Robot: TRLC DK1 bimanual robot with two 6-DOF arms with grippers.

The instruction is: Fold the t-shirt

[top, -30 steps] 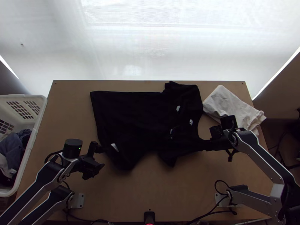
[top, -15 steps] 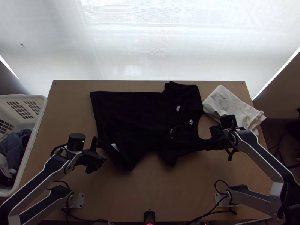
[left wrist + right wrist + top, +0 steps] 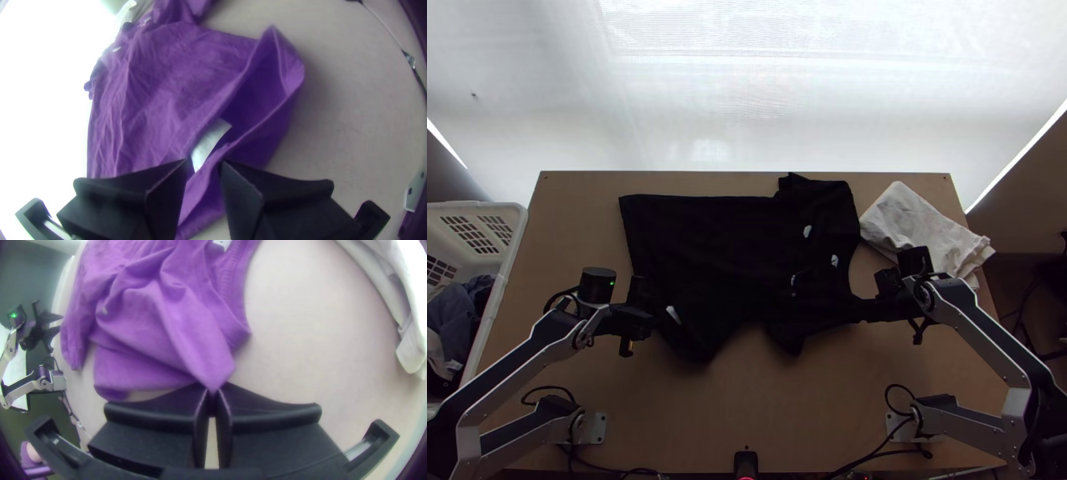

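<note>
The t-shirt [image 3: 723, 248], black from above, lies spread sideways with its hem to the left and collar to the right. At its lower left hem corner is my left gripper [image 3: 654, 315]; by the lower right shoulder and sleeve is my right gripper [image 3: 877, 309]. In the left wrist view, my left gripper [image 3: 204, 164] has its fingers apart, an edge of the purple-looking shirt [image 3: 173, 80] running between them beside a white label [image 3: 209, 144]. My right gripper [image 3: 213, 393], in the right wrist view, pinches a point of the shirt [image 3: 164, 329].
A folded pale cloth [image 3: 927, 228] lies at the table's far right, just beyond the right gripper. Left of the table stands a white basket [image 3: 517, 232] with clothes inside. Bare wood [image 3: 747, 400] stretches along the near side.
My left gripper has moved away from the table's near edge and slightly right, onto the hem corner, turning a little. The right gripper and the shirt look unmoved.
</note>
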